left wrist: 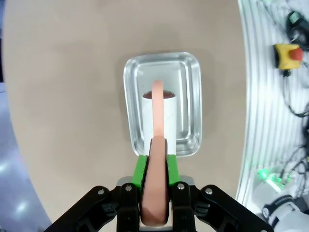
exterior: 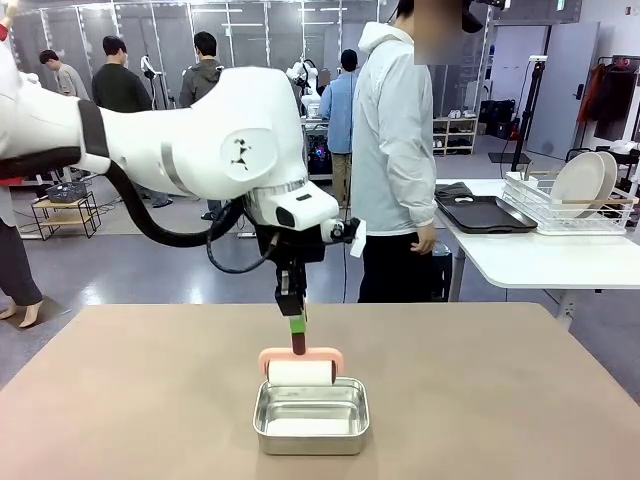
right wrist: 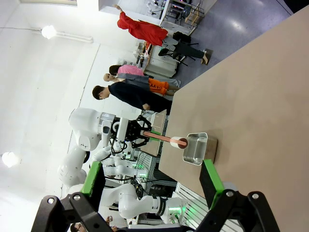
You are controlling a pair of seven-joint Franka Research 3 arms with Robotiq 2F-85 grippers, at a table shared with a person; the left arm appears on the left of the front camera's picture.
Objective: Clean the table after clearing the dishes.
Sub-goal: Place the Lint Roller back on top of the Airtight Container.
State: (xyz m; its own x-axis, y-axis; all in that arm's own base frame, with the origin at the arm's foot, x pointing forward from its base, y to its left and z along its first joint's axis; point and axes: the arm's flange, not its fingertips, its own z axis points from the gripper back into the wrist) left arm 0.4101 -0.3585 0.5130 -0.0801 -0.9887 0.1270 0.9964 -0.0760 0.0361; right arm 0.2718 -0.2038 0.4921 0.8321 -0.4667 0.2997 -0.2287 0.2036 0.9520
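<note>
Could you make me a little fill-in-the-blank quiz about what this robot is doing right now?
1. The left gripper is shut on the ____ handle of a roller.
2. The roller's white roll hangs over a rectangular steel ____.
3. The right gripper is ____, holding nothing.
4. The white plates stand in a wire ____ on the smaller white table.

Missing words: pink; pan; open; rack

Left tool [exterior: 297, 338] points straight down, fingers [left wrist: 140, 170] clamped; right tool [right wrist: 152, 181] spread wide, seemingly level with the desk.
</note>
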